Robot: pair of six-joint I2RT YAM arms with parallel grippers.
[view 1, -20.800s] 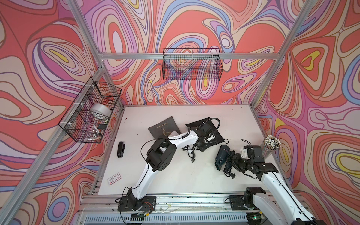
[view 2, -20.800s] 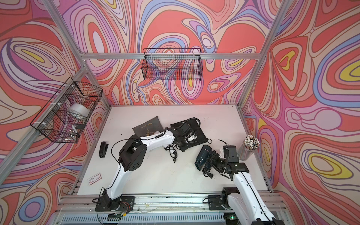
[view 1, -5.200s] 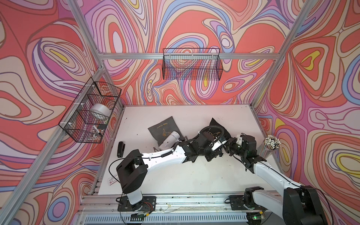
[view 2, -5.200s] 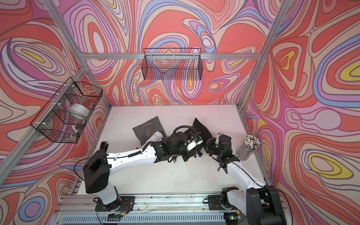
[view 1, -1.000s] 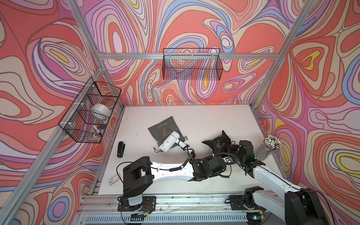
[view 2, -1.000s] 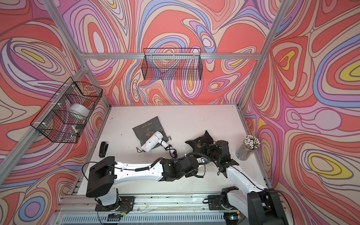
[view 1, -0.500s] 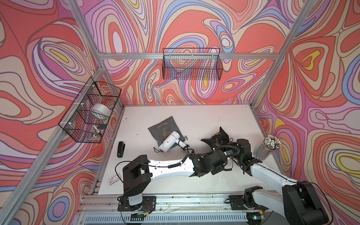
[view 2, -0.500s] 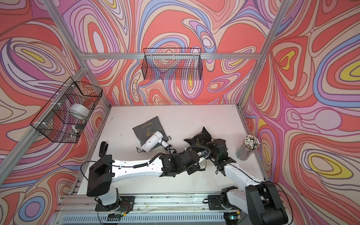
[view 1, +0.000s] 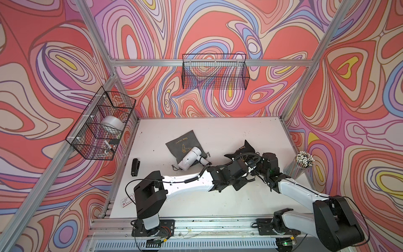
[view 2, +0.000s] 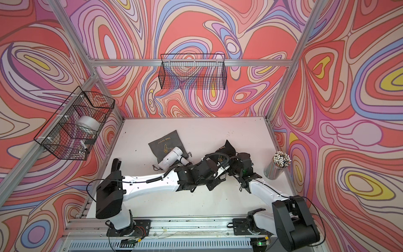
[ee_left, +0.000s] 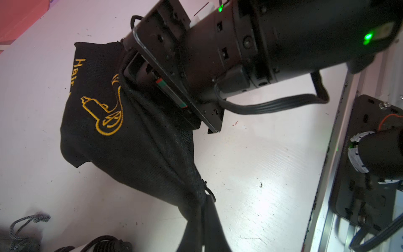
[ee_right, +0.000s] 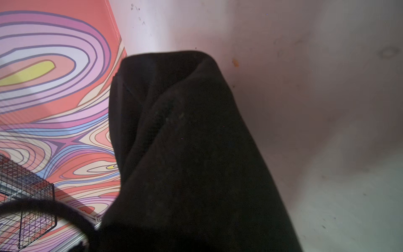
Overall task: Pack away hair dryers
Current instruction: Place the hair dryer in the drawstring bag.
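A glossy white hair dryer (view 1: 189, 158) lies on a flat grey pouch (view 1: 181, 143) at mid-table, far from both grippers; it shows in both top views (view 2: 171, 158). To its right a black pouch with gold print (view 1: 242, 151) (ee_left: 122, 135) is held up above the table. My left gripper (ee_left: 204, 201) (view 1: 245, 164) is shut, pinching the gathered edge of that pouch. My right gripper (ee_left: 139, 69) (view 1: 260, 160) reaches in at the pouch's other side. Black fabric (ee_right: 185, 141) covers its jaws, so they are hidden.
A clear cup of white-tipped sticks (view 1: 303, 163) stands by the right wall. A small black stapler-like object (view 1: 135, 167) and a card (view 1: 126, 199) lie at the left. Wire baskets hang on the left wall (view 1: 102, 128) and back wall (view 1: 214, 74).
My left wrist has risen and moved slightly toward the front edge, and the black pouch has been lifted off the table. My left gripper has closed; my right grip looks unchanged.
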